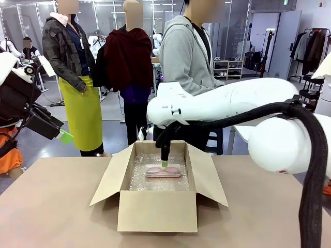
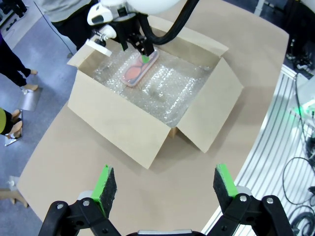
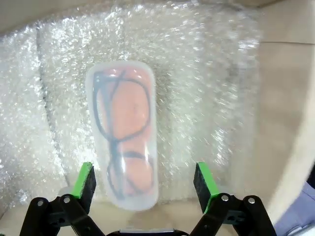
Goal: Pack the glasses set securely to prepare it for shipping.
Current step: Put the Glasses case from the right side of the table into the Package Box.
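Observation:
A pale pink glasses case with a dark glasses outline lies flat on bubble wrap inside the open cardboard box. My right gripper reaches down into the box just above the case, open. The jaws stand wider than the case and it lies nearer one finger; nothing is gripped. My left gripper hovers high at the left of the table, open and empty, looking down at the box.
The box stands mid-table with its flaps spread outward. Bare brown tabletop surrounds it. A person in a grey hoodie stands behind the far edge. The right arm spans the space above the box.

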You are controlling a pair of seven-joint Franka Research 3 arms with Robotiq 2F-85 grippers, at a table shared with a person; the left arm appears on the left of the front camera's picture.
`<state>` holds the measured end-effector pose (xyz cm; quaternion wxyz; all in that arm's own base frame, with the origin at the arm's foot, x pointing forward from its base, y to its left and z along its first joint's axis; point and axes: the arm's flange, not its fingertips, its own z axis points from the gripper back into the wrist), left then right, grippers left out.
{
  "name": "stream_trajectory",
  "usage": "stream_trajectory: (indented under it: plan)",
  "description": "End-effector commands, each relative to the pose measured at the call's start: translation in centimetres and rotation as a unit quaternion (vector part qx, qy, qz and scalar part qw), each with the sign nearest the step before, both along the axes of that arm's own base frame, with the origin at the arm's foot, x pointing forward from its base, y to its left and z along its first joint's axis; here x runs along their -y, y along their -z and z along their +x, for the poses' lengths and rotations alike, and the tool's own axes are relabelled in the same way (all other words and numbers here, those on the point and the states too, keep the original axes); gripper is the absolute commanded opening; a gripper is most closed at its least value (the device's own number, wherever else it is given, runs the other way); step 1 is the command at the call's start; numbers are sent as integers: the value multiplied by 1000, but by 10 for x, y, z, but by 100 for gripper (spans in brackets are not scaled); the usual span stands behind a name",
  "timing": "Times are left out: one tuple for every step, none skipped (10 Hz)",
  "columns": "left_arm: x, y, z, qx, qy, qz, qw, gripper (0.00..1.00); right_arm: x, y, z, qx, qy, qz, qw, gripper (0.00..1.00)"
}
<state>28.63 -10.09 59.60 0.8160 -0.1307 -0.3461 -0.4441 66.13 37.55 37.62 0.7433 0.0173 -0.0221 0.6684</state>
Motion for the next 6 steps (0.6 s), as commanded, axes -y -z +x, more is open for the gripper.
stream_trajectory:
  plan:
    - [-1,-1,0,2,2,-2,1000,100,27,-38,-26,35,29,-4,999,100]
    - [-1,-1,0,2,2,-2,1000,100,52,-61,-37,34,55,33,997,100]
    - [-1,-1,0,2,2,-2,1000,100,64,-72,-46,40,63,44,996,100]
    - [-1,-1,0,2,2,-2,1000,100,74,-84,-53,61,73,51,994,100]
    - [-1,-1,0,2,2,-2,1000,100,96,-103,-63,71,95,74,990,100]
    - [-1,-1,0,2,2,-2,1000,100,118,-118,-74,81,116,109,984,100]
